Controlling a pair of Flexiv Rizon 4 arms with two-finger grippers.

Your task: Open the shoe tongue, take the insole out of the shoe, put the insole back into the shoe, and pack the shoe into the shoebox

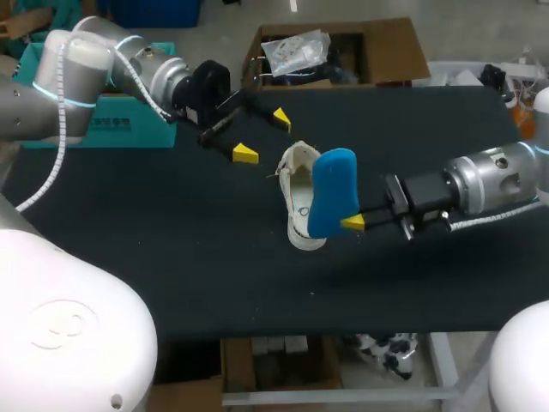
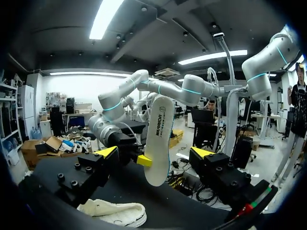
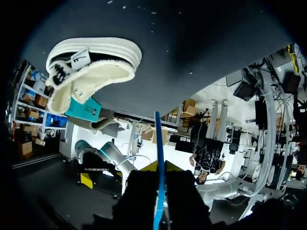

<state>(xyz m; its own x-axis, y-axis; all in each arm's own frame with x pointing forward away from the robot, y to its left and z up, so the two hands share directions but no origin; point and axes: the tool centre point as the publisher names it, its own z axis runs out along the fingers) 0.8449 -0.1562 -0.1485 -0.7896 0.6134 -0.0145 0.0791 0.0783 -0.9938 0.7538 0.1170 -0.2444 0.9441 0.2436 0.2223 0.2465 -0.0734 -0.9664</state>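
Note:
A white shoe [image 1: 294, 184] sits upright in the middle of the black table [image 1: 171, 257]. Over it stands the blue insole [image 1: 333, 190], upright, with my right gripper [image 1: 353, 223] shut on its lower end. My left gripper [image 1: 263, 136] hangs open just behind and left of the shoe, holding nothing. From the left wrist, the insole's white side [image 2: 159, 139] shows ahead between my open fingers [image 2: 106, 152], and the shoe [image 2: 115, 213] lies below them. From the right wrist, the insole [image 3: 158, 158] is edge-on between the fingers, with the shoe [image 3: 91, 67] ahead on the table.
A teal box [image 1: 129, 129] sits at the table's back left edge under my left arm. An open cardboard box [image 1: 343, 51] with a plastic bag in it stands behind the table's far edge.

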